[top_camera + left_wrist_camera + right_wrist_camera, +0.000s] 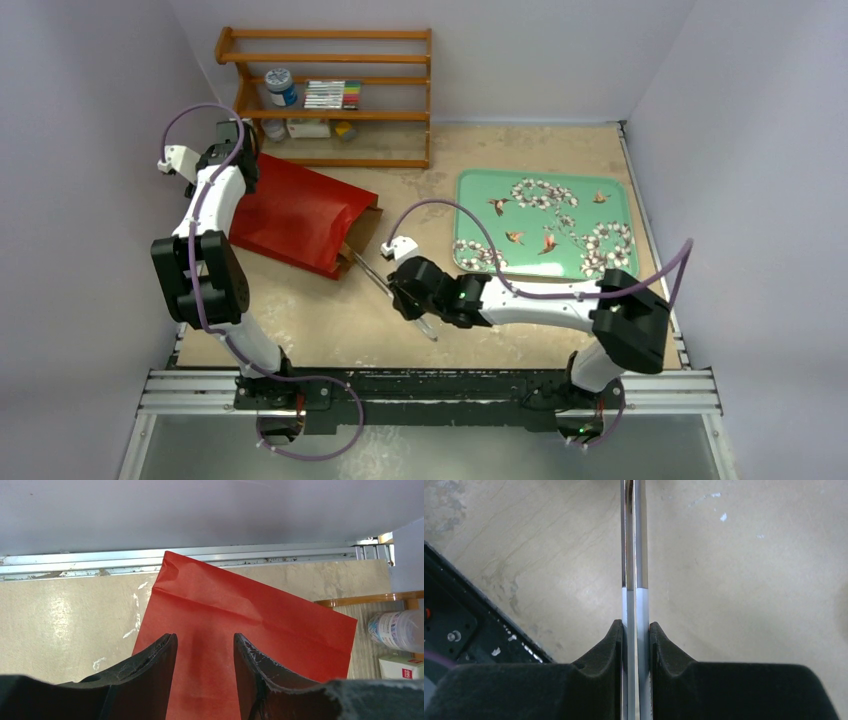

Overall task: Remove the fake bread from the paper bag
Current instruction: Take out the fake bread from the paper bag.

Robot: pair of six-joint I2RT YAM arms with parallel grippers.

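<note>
Because the paper bag (300, 215) lies on its side on the surface (330, 330), its long axis running from the far left down toward the near right, your next move turns on the mouth. It faces the right gripper (635, 627), so that arm is the nearer one to the opening. That gripper is clamped tight on the metal tongs (634, 555), squeezing their 2 arms together. The tongs reach up and to the left until their tips sit at the near corner of the mouth, though at a steeper angle than the bag's axis. Your next move is to draw them out with the fake bread. The left gripper (205, 640) hovers over the closed far end with its jaws partly apart and nothing visibly pinched between them. You can see an end of the fake bread at the tongs' tips. The rest is presumably inside the bag.
</note>
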